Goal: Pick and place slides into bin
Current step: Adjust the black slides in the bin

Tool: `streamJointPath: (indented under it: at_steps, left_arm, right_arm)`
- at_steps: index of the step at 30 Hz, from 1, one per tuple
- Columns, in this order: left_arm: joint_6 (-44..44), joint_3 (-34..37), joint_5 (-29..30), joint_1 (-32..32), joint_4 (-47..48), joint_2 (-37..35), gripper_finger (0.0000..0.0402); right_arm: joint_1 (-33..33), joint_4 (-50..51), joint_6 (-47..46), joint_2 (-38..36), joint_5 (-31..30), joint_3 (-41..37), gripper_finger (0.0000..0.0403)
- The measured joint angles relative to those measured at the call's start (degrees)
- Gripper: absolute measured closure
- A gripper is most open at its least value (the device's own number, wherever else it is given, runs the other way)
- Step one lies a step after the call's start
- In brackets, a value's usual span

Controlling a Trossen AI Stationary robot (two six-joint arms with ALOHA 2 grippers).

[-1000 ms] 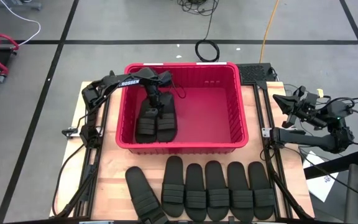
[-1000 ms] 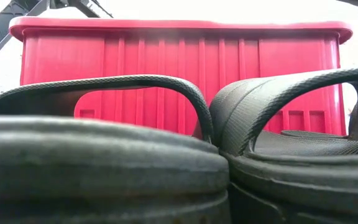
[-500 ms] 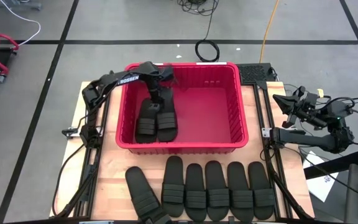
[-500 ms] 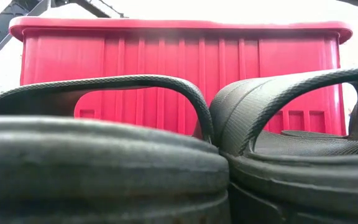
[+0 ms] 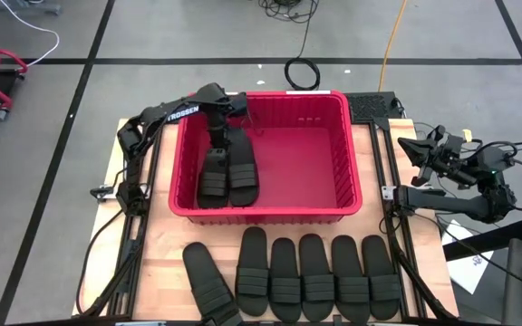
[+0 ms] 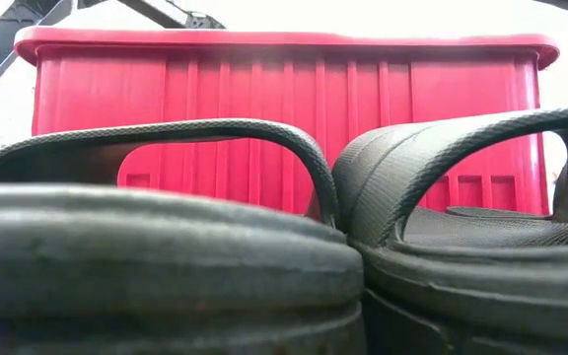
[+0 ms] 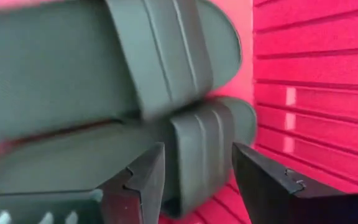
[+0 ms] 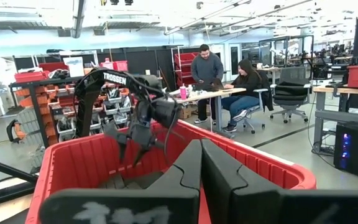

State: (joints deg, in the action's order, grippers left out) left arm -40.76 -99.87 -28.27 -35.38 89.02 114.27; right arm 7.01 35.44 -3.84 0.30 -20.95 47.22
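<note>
Two black slides [image 5: 216,172] [image 5: 243,170] lie side by side, soles down, on the floor of the red bin [image 5: 347,195], at its left end. My left gripper [image 5: 222,136] hangs over their far ends with its fingers open and empty. In the left wrist view [image 7: 197,180] both slides [image 7: 73,68] [image 7: 204,143] show just past the fingertips. Several more slides [image 5: 315,276] lie in a row on the table in front of the bin. My right gripper [image 5: 415,145] waits shut beyond the table's right edge.
The row of slides fills the table's near strip, and the leftmost one [image 5: 208,285] lies slanted. Two of them [image 6: 166,256] [image 6: 461,197] fill the low view in front of the bin wall [image 6: 284,99]. The bin's right half [image 5: 306,163] is bare. One person sits and another stands at a table in the room behind.
My left gripper has risen a little and drawn back toward the bin's far left corner, away from the two slides. The slides have stayed where they were on the bin floor.
</note>
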Motion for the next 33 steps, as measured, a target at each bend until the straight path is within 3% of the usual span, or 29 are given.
streamJointPath:
  at_steps: [11, 20, 33]
  left_arm:
    - [0.82, 11.43, -3.01, 0.02, -1.07, 0.01, 0.0205]
    - [-1.23, 20.31, -3.17, -0.02, -10.44, -0.14, 0.0215]
    - [-0.69, 15.35, -0.86, -1.24, -9.33, -2.90, 0.0267]
  right_arm:
    - [0.00, 0.37, 0.13, 0.00, 0.00, 0.02, 0.0403]
    - [0.00, 0.50, 0.04, 0.00, 0.01, 0.00, 0.0403]
    - [0.01, 0.39, 0.02, 0.00, -0.09, 0.02, 0.0403]
